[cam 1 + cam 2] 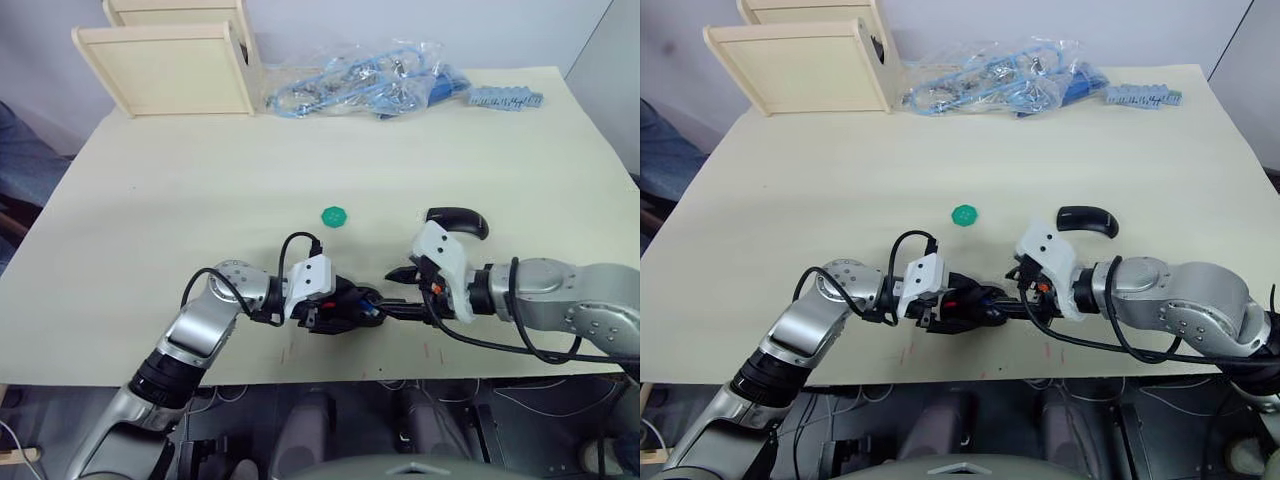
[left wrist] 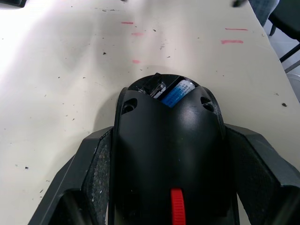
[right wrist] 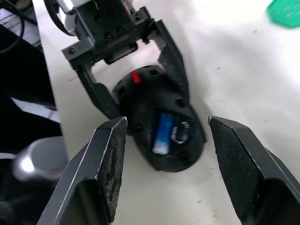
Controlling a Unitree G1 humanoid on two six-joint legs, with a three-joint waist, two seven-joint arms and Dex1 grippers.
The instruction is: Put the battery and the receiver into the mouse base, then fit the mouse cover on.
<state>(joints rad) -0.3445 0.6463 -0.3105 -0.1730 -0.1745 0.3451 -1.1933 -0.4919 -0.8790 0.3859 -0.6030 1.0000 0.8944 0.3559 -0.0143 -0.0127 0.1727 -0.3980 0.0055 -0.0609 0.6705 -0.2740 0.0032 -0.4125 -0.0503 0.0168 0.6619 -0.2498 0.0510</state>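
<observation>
Left gripper (image 3: 136,101) clamped around the mouse base (image 3: 159,126), right gripper (image 3: 166,161) spread wide just beside it, forearms angled inward

Bright even light, soft shadows (sharp)

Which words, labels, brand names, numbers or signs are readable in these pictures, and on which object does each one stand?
None can be read.
The battery in the mouse base: a blue wrap, no legible print.
The bag of blue parts at the far edge of the table: any print is too small to read.
The green disc: no marking visible.
</observation>
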